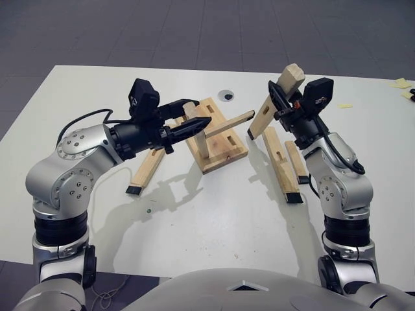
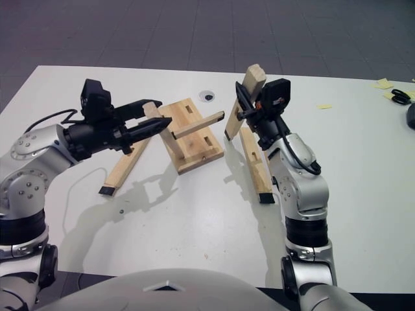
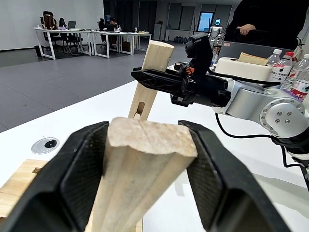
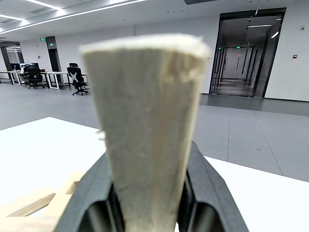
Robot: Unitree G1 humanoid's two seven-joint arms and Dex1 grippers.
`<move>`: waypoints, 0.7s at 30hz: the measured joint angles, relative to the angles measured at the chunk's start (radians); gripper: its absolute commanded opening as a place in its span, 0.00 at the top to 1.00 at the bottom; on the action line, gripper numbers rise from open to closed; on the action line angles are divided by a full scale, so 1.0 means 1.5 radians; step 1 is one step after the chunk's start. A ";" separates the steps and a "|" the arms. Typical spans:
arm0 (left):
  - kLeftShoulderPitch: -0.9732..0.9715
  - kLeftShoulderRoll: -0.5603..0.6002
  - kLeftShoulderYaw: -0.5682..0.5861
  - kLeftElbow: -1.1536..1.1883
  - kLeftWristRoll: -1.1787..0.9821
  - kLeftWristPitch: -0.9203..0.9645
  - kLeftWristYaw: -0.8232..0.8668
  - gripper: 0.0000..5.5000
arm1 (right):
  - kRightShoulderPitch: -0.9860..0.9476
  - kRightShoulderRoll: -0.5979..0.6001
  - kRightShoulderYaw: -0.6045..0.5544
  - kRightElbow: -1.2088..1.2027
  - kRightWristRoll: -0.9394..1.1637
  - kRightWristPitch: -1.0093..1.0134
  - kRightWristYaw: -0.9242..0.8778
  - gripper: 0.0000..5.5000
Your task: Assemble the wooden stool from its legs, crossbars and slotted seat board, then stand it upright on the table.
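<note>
While left tool (image 1: 201, 112) grips upright leg (image 1: 201, 144) | right tool (image 1: 283, 97) holds tilted leg (image 1: 262, 121)

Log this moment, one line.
left gripper: shut on upright leg on seat board | right gripper: shut on raised leg | loose legs: lying flat

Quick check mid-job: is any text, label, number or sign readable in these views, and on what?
None readable.
Bottle labels: too small.
Green signs above the doorway: blurred.
Sticky notes: nothing legible.
Seat board, upright leg in the left gripper, raised leg in the right gripper: bare wood, no marks.
</note>
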 measured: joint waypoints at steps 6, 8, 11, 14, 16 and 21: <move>0.024 -0.017 -0.026 -0.021 0.014 -0.034 0.026 0.56 | -0.023 0.000 0.006 0.009 -0.011 0.002 0.017 0.81; 0.029 -0.020 -0.030 -0.026 0.015 -0.040 0.033 0.56 | -0.025 0.001 0.010 0.012 -0.013 0.002 0.024 0.81; 0.033 -0.028 -0.037 -0.030 0.016 -0.047 0.041 0.56 | -0.026 0.001 0.015 0.012 -0.015 0.003 0.036 0.81; 0.036 -0.029 -0.040 -0.034 0.016 -0.050 0.047 0.56 | -0.023 -0.001 0.015 0.010 -0.017 0.003 0.047 0.81; 0.039 -0.029 -0.041 -0.035 0.016 -0.052 0.050 0.56 | -0.013 -0.001 0.016 0.003 -0.017 0.004 0.051 0.81; 0.040 -0.029 -0.039 -0.035 0.015 -0.054 0.053 0.56 | 0.009 -0.001 0.016 -0.015 -0.017 0.012 0.052 0.81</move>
